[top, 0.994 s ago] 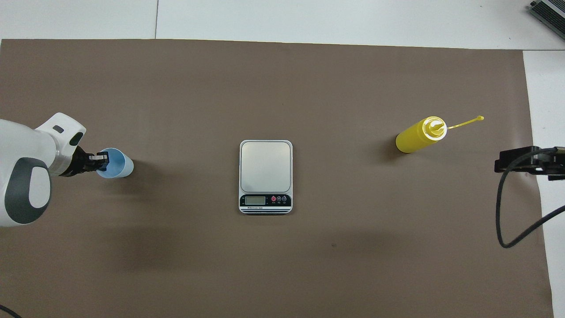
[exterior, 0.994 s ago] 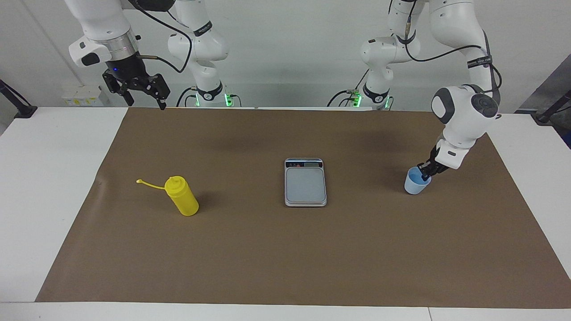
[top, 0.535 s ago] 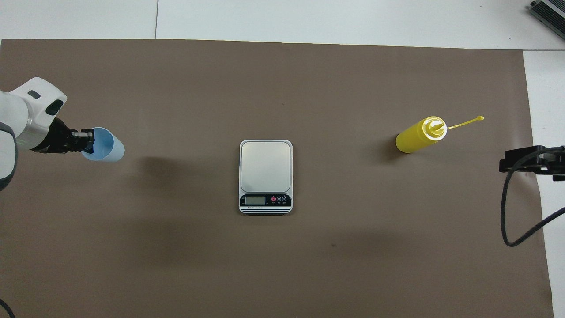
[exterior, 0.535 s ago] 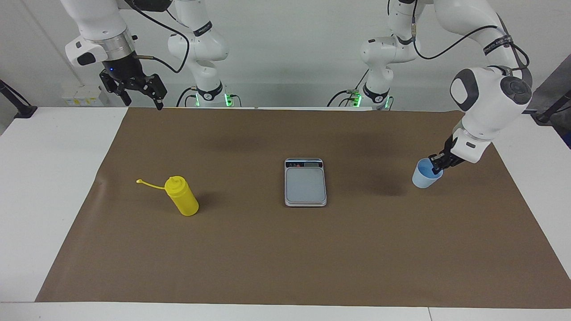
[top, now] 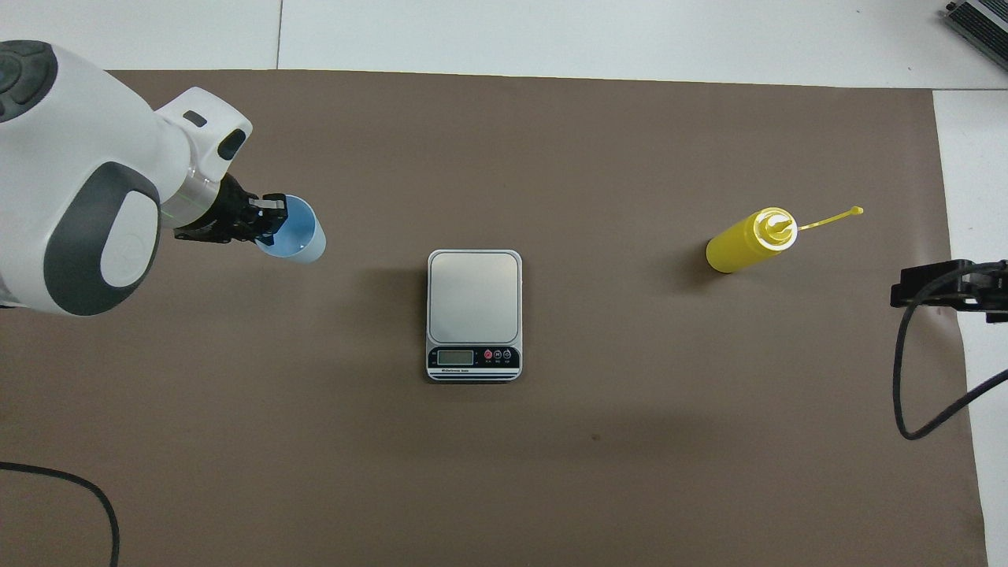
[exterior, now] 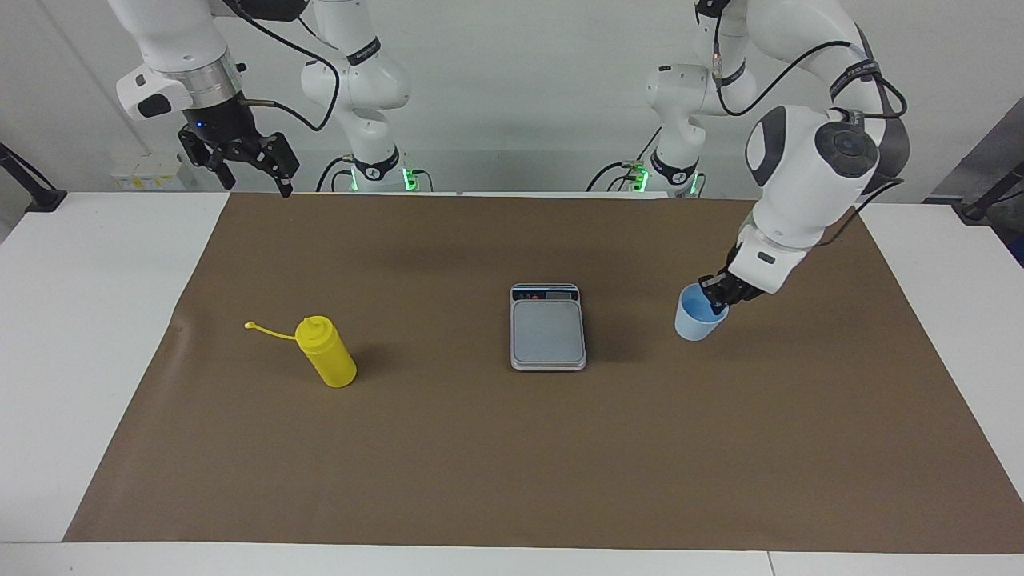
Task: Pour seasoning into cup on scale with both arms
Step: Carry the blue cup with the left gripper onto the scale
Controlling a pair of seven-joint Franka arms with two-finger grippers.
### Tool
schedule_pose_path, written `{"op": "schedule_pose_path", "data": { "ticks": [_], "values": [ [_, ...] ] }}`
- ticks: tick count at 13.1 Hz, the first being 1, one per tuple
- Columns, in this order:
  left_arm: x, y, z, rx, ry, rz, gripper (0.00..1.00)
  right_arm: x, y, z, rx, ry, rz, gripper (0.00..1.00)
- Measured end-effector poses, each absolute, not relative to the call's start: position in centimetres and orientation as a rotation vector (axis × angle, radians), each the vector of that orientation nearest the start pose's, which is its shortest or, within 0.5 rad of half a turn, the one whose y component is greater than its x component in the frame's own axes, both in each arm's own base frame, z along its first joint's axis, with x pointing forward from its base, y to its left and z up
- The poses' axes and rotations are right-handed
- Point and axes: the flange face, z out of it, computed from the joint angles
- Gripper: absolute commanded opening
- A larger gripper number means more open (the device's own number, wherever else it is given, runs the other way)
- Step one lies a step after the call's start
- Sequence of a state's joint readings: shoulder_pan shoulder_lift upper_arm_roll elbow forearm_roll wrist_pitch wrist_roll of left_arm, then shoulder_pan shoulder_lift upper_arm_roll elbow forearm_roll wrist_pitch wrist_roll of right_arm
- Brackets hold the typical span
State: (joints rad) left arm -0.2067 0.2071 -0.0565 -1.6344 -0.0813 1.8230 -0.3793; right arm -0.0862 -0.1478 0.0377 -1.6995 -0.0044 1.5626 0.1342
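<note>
Pinching the rim of the pale-blue cup [exterior: 700, 321], the left gripper [exterior: 718, 298] holds it tilted above the brown mat between the kitchen scale [exterior: 548, 326] and the left arm's end, while the right gripper [exterior: 254, 162] waits spread-jawed, the yellow squeeze bottle [exterior: 326, 352] upright.

Bare mat [exterior: 448, 448] around scale [exterior: 548, 328]

Matt brown paper mat [exterior: 480, 448]; glossy yellow plastic bottle [exterior: 326, 362]; brushed-metal scale [exterior: 548, 328].
</note>
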Motion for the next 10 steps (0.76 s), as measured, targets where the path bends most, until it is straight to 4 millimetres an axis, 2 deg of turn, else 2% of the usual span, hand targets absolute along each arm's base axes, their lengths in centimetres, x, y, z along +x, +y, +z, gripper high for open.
{"op": "schedule_pose_path", "data": {
  "ticks": [4, 7, 9, 10],
  "values": [
    [58.1, -25.5, 49.1, -3.272, -0.368, 0.052, 0.0, 50.6, -2.4, 64.2, -3.138, 0.288, -0.019, 1.0],
    [56.2, -32.1, 46.5, -3.271, -0.395, 0.065, 0.0, 50.7, -2.4, 64.2, -3.137, 0.288, -0.031, 1.0],
    [55.3, -34.7, 44.7, -3.262, -0.391, 0.087, 0.0, 50.7, -2.4, 64.3, -3.137, 0.288, -0.042, 1.0],
    [54.8, -35.3, 43.8, -3.254, -0.387, 0.101, 0.0, 50.7, -2.4, 64.3, -3.137, 0.288, -0.043, 1.0]
  ]
}}
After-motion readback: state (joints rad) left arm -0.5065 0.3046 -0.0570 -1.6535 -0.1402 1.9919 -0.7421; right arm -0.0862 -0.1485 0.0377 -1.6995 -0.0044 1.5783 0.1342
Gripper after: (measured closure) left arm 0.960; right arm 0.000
